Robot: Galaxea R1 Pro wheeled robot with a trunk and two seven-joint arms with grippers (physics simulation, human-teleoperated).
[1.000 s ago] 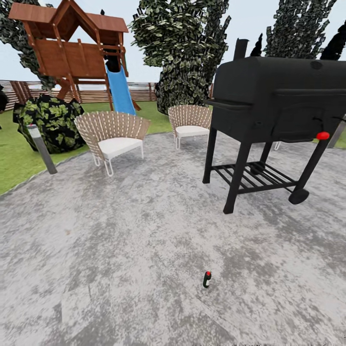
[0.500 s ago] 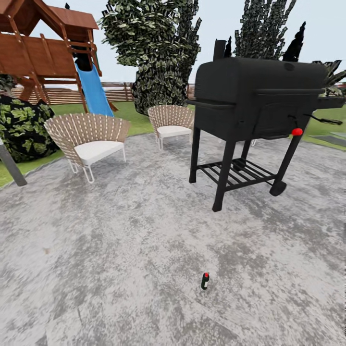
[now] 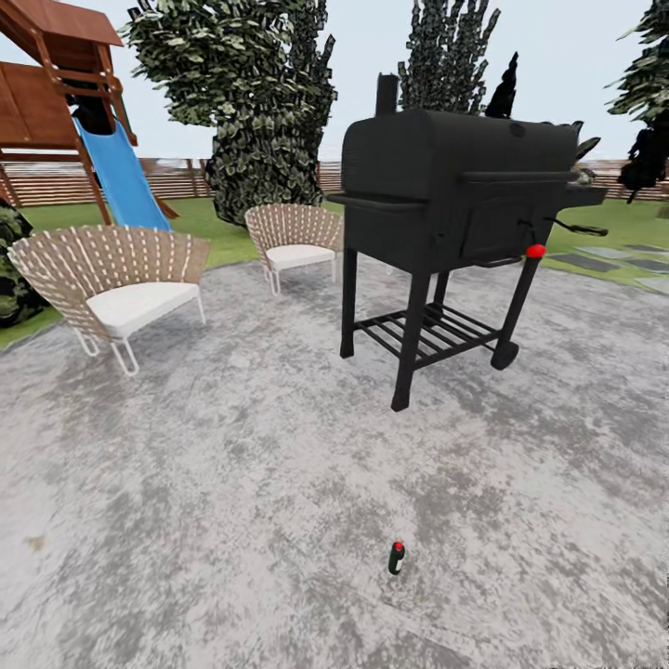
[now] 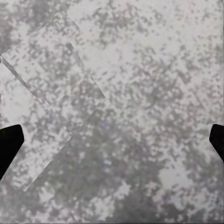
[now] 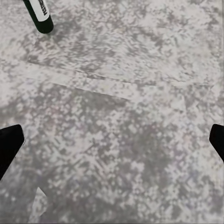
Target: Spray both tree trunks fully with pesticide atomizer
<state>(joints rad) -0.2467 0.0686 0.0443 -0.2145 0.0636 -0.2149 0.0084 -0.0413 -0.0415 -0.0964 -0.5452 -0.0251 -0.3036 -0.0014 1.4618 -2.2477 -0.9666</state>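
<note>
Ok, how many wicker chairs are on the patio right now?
2: one wicker chair at the left patio edge near the slide, another farther back beside the grill. More could hide behind the grill.

The head camera looks forward and down across the stone patio [image 3: 232, 483] toward the grill [image 3: 455, 204]. Both wrist cameras face close down at that paving; the right one apparently shares the atomizer [image 5: 38, 16] before the grill.

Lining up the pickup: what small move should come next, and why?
Probably keep turning the base a little to the right. The atomizer stands upright on the paving, ahead of the robot, and the right gripper, fingers spread and empty, sees it only at its picture's edge.
</note>
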